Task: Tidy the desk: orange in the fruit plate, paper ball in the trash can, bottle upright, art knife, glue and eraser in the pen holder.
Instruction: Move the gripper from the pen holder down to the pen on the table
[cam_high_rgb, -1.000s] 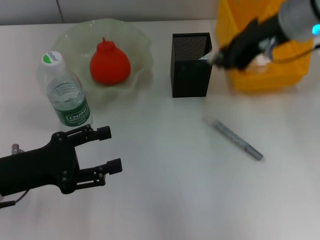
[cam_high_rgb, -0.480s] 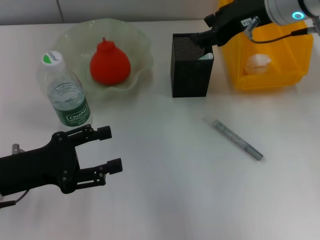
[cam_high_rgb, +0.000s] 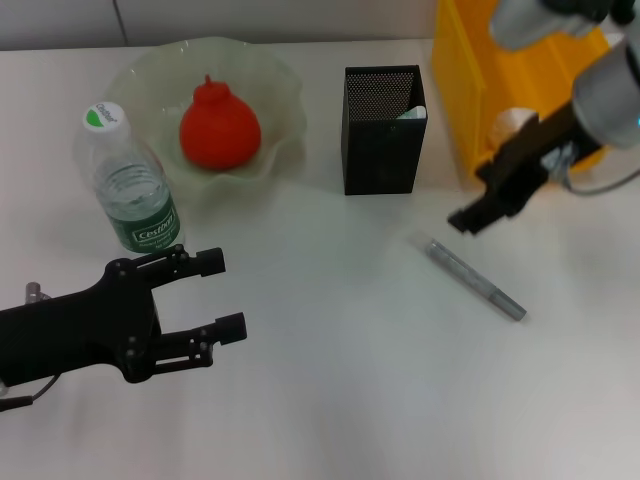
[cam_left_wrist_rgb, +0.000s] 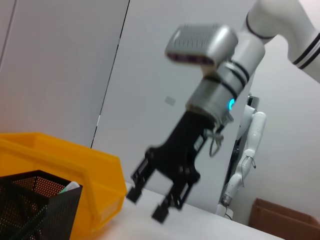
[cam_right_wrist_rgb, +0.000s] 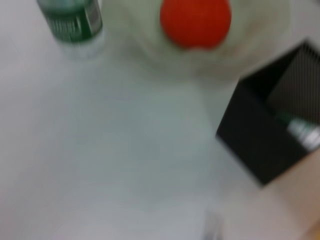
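Note:
The orange (cam_high_rgb: 220, 125) lies in the fruit plate (cam_high_rgb: 150, 70). The bottle (cam_high_rgb: 135, 185) stands upright to the plate's left. The pen holder (cam_high_rgb: 383, 135) holds a white-and-green item (cam_high_rgb: 412, 112). The paper ball (cam_high_rgb: 508, 122) lies in the trash can (cam_high_rgb: 460, 90). A grey art knife (cam_high_rgb: 477, 278) lies on the table. My right gripper (cam_high_rgb: 470, 220) is open and empty, just above and behind the knife; it also shows in the left wrist view (cam_left_wrist_rgb: 146, 205). My left gripper (cam_high_rgb: 220, 295) is open and empty at the front left. The eraser is out of view.
The white table runs bare in front of the knife and between the two arms. The right wrist view shows the orange (cam_right_wrist_rgb: 195, 20), bottle (cam_right_wrist_rgb: 72, 22) and pen holder (cam_right_wrist_rgb: 265, 145) from above. The left wrist view shows the trash can (cam_left_wrist_rgb: 75, 165) and holder (cam_left_wrist_rgb: 35, 205).
My right gripper has left the top of the pen holder and swung forward and right, down toward the knife. My left arm has barely moved.

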